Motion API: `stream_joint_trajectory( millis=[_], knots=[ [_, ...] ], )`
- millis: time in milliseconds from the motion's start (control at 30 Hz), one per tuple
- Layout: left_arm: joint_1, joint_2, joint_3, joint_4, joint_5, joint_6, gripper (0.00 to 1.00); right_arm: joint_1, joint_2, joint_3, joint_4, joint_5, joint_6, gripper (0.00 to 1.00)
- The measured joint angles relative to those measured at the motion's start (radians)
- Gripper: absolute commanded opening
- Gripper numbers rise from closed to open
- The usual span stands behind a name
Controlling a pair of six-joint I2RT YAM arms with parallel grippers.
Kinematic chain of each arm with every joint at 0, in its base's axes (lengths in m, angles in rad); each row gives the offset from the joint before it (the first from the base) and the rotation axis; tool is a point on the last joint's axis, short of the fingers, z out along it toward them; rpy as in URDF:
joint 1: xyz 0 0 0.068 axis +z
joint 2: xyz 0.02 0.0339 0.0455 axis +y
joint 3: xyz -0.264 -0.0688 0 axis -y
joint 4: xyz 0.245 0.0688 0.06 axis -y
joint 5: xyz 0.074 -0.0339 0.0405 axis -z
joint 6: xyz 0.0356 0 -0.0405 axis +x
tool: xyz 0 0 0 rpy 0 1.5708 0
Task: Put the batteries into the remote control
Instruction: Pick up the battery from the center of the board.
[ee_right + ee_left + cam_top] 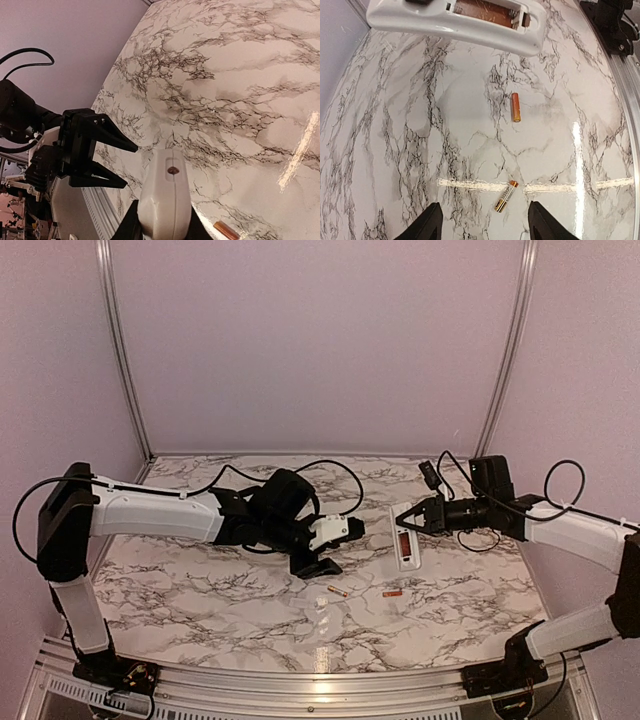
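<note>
Two batteries (392,594) are lying loose on the marble surface (395,150), apart from each other and not touching the remote (405,545). Seen from above, one is sitting at 6 o'clock from the remote and the other battery (337,591) at about 8 o'clock. I am gripping the remote's far end with my right pincer (162,227), jaws pressing on the white shell. The back is facing up and the battery recess (487,12) is showing open and reddish inside. I am holding my left pincer (484,222) at 9 o'clock from the remote, jaws standing apart with nothing between them, the second battery lying just ahead of its fingertips.
</note>
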State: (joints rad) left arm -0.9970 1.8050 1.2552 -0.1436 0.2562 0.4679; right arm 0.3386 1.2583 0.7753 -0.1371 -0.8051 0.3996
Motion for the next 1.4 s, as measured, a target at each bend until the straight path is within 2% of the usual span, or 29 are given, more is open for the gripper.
stream_joint_trajectory(
  millis=[233, 467, 967, 1233, 1400],
  knots=[
    [-0.022, 0.233, 0.266, -0.257, -0.012, 0.207, 0.46, -0.035, 0.0, -0.02, -0.038, -0.026, -0.014, 0.0],
    [-0.036, 0.332, 0.314, -0.387, -0.013, 0.286, 0.37, -0.035, 0.0, -0.029, -0.044, -0.044, -0.019, 0.0],
    [-0.044, 0.438, 0.434, -0.468, -0.024, 0.333, 0.18, -0.035, 0.009, -0.034, -0.044, -0.067, -0.026, 0.0],
    [-0.061, 0.419, 0.405, -0.472, -0.04, 0.328, 0.01, -0.035, 0.039, -0.034, -0.044, -0.079, -0.03, 0.0],
    [-0.068, 0.325, 0.273, -0.457, -0.057, 0.294, 0.0, -0.011, 0.065, -0.034, -0.044, -0.082, -0.03, 0.0]
  ],
)
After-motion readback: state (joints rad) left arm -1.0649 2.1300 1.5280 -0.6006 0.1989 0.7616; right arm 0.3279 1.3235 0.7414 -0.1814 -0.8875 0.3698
